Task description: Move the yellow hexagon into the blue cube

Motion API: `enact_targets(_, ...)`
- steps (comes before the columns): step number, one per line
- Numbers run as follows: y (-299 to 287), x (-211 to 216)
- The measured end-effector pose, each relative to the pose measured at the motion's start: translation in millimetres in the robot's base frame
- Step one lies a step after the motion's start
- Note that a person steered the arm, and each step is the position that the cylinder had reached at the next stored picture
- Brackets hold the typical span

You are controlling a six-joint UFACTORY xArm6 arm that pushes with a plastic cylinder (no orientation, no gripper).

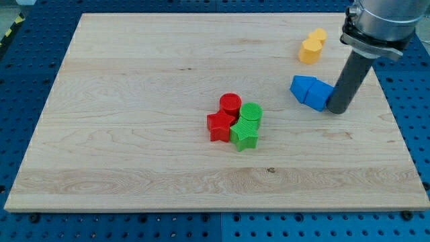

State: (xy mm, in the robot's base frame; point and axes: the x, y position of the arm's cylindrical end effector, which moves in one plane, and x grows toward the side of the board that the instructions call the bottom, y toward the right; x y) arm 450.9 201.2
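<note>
The yellow hexagon (310,50) lies near the view's top right, touching a second, smaller yellow block (318,35) just above and right of it. The blue cube (318,94) sits below them, pressed against another blue block (302,87) on its left. My tip (335,109) rests on the board right beside the blue cube's right edge, touching or nearly touching it. The tip is well below the yellow hexagon, with the blue blocks lying between them.
A cluster at the board's middle holds a red cylinder (230,103), a red star (220,126), a green cylinder (251,113) and a green star (245,136). The wooden board (134,101) ends at the right edge close to the rod.
</note>
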Motion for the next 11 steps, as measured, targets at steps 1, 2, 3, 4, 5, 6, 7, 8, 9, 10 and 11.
enact_targets(1,-1,-16)
enact_targets(2,10,-2)
enact_targets(3,26,3)
enact_targets(4,69,3)
enact_targets(5,94,3)
enact_targets(6,97,3)
enact_targets(7,120,-15)
enact_targets(8,130,-56)
enact_targets(9,130,-115)
enact_targets(10,121,-151)
enact_targets(11,80,-164)
